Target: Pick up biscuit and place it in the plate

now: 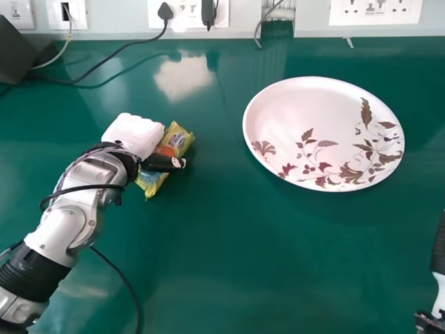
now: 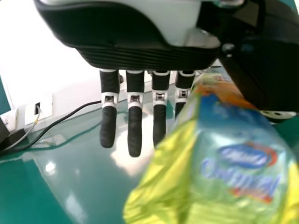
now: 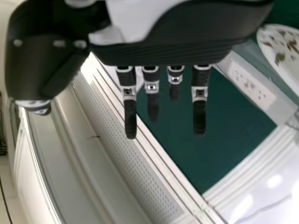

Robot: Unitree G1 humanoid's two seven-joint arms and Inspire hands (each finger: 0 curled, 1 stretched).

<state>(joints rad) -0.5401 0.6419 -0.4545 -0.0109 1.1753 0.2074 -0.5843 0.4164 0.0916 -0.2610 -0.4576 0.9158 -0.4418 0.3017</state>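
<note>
Yellow-and-blue biscuit packet (image 1: 180, 140), crinkled, slanting, partly hidden, well apart from the plate (image 1: 313, 115), round, white, brown leaf pattern, face up on the green table (image 1: 229, 257)

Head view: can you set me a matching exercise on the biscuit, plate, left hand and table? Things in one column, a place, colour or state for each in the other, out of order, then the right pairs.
Things
1. Biscuit
2. Plate
3. Left hand
4. Table

Descriptions
A. Glossy green
B. White, with brown and reddish leaves, toward the robot's right
C. In a wrapper with yellow and blue on it
D. At the left-hand part of the view, fingers straight

Right pairs: 1-C, 2-B, 3-D, 4-A
</note>
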